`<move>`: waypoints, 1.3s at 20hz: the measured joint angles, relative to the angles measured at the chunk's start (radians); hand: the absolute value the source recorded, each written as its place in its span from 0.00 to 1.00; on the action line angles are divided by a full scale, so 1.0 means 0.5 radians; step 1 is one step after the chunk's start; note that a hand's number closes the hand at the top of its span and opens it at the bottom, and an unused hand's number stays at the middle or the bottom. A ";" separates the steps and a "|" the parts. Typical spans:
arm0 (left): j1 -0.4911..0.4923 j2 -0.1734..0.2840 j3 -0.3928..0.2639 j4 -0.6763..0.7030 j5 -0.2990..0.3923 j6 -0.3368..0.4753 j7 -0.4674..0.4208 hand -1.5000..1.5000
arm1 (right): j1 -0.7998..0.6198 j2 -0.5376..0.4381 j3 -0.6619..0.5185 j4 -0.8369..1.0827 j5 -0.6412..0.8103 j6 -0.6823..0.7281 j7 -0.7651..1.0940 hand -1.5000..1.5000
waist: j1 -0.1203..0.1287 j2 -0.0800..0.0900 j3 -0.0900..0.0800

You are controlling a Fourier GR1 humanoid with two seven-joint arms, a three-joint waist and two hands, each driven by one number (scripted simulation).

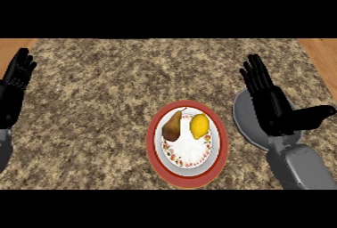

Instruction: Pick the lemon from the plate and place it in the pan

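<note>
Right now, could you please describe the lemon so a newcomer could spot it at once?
On the counter sits a red-rimmed plate holding two fruits. The lemon is the right one, bright yellow and oval, beside a brown pear.

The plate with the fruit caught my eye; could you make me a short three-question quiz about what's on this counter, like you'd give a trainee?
1. True or false: the lemon already lies in the pan.
2. Which fruit lies beside the lemon on the plate? A) apple B) pear C) banana
3. Fill in: the pan lies partly under the robot's ____ hand.

Key:
1. False; it is on the plate, next to the pear.
2. B.
3. Right; the right hand is open, fingers straight, over the pan. The left hand rests open at the view's left edge.
</note>
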 measured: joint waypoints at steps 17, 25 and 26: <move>0.415 -0.670 -0.486 -0.462 -0.042 0.146 0.046 0.50 | 0.574 -0.390 0.171 -0.481 0.846 -0.280 -0.203 0.00 | -0.051 0.069 0.006; 0.404 -0.755 -0.524 -0.473 -0.111 0.162 0.074 0.50 | 0.378 -0.556 0.303 -0.631 1.239 -0.101 0.378 0.00 | -0.012 0.081 0.005; 0.413 -0.763 -0.534 -0.483 -0.122 0.171 0.080 0.50 | 0.324 -0.568 0.327 -0.620 1.275 -0.052 0.467 0.00 | -0.006 0.081 0.005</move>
